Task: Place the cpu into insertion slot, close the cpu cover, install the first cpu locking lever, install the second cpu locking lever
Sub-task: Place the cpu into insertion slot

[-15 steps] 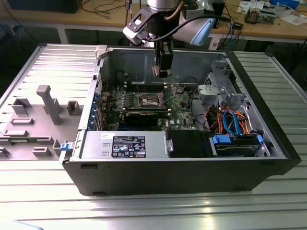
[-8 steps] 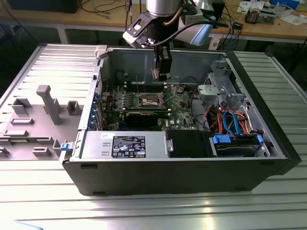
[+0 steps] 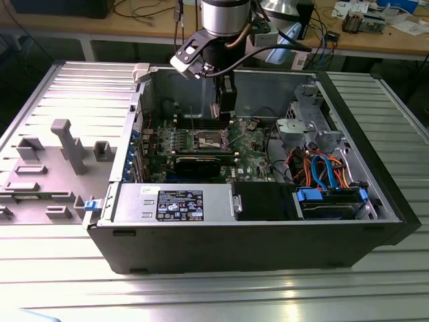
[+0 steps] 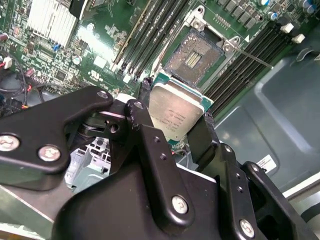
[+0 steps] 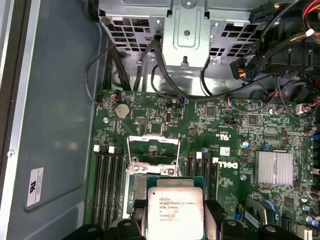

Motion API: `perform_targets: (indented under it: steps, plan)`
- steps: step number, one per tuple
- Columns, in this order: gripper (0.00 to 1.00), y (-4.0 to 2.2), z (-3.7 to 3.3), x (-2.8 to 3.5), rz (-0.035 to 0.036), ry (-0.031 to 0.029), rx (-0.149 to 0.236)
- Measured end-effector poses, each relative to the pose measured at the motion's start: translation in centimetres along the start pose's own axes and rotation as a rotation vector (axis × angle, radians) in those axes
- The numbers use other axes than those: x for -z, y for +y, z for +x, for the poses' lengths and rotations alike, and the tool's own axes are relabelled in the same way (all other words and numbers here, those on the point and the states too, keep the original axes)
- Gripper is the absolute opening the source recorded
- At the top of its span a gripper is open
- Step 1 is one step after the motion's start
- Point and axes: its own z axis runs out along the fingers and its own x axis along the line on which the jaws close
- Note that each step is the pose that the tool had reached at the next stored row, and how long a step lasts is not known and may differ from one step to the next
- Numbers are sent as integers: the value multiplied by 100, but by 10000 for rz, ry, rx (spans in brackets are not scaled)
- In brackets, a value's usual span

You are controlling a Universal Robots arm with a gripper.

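Note:
My gripper (image 4: 172,120) is shut on the cpu (image 4: 175,112), a flat square chip with a silver-grey face, its black fingers (image 4: 202,135) pressing two opposite edges. In the exterior view the gripper (image 3: 225,111) hangs inside the open computer case, a little above the green board. The insertion slot (image 4: 194,54) lies uncovered just beyond the chip, its dark contact field showing, and it also appears from outside (image 3: 209,139). In the first wrist view the cpu (image 5: 175,212) sits over the socket area, and the cpu cover (image 5: 153,142) stands flipped up as a thin metal frame. A thin lever rod (image 4: 252,57) juts out beside the slot.
Long memory slots (image 5: 107,185) flank the socket on both sides. A black graphics card (image 3: 204,163), a finned heat sink (image 5: 273,168), the power supply (image 3: 177,203) and a drive cage with cables (image 3: 322,168) crowd the case. A grey fixture tray (image 3: 60,161) lies at the exterior view's left.

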Motion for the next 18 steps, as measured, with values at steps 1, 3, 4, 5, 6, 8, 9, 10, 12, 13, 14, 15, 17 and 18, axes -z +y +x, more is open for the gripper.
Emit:
perform_targets:
  steps: [1, 3, 4, 5, 6, 8, 9, 10, 12, 13, 14, 15, 17, 18]
  plan:
    - [54, -1, 0, -1, 1, -2, 0]
    - [54, 0, 0, -3, -1, 1, 0]
    - [54, -1, 0, -4, -1, 1, -1]
    - [54, 0, 0, -5, -1, 1, 0]
    - [54, 0, 0, -5, -1, 1, 0]
    - [54, -1, 0, -5, -1, 1, -1]
    - [54, -1, 0, -5, -1, 1, 0]
    - [54, -1, 0, -5, 0, 1, -1]
    - [54, -1, 0, -5, -1, 1, 0]
    - [54, -1, 0, -5, -1, 0, -1]
    - [54, -3, 0, -6, -1, 0, -2]
    - [54, -7, 0, -13, -4, 3, -3]
    - [54, -20, 8, -70, -4, -19, -179]
    - [54, -23, 10, -106, -8, -35, -360]
